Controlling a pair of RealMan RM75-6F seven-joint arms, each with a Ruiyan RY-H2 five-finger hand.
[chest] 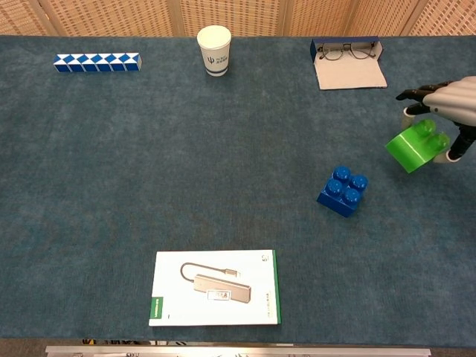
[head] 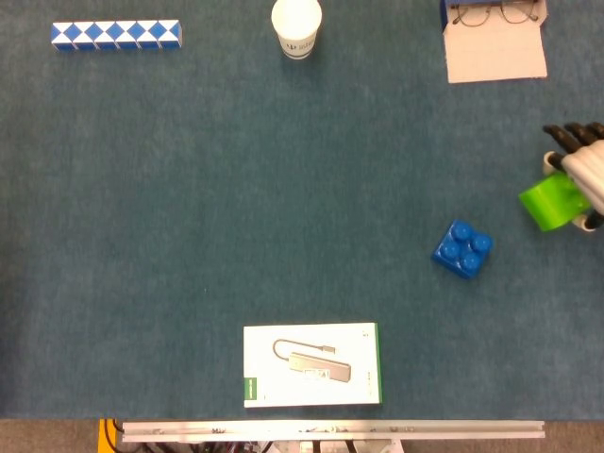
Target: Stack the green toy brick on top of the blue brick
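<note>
- Right hand (chest: 448, 104) enters at the right edge of both views and grips the green brick (chest: 413, 146) between a pale-tipped finger (chest: 413, 93) above and a pale-tipped one below. The brick is off the table cloth (chest: 186, 171).
- Green brick is tilted: in the chest view its studs face up and to the right, toward the hand, and its flat lower face points down-left. Long axis runs roughly from lower left to upper right.
- Blue brick (chest: 342, 190) sits on the cloth, studs up, turned so that one corner points toward the camera. It lies down and to the left of the green brick, near but apart.
- Head view: the hand (head: 583, 165) is cut off by the frame edge; only fingertips and part of the palm show, and the lower finger shows beside the brick.
- Left hand does not show in either view.
- Far edge: white paper cup (chest: 214, 50), blue-and-white folding puzzle (chest: 97, 62), glasses (chest: 346, 50) in an open case. Near edge: white box (chest: 216, 288) with a picture of a cable adapter.
</note>
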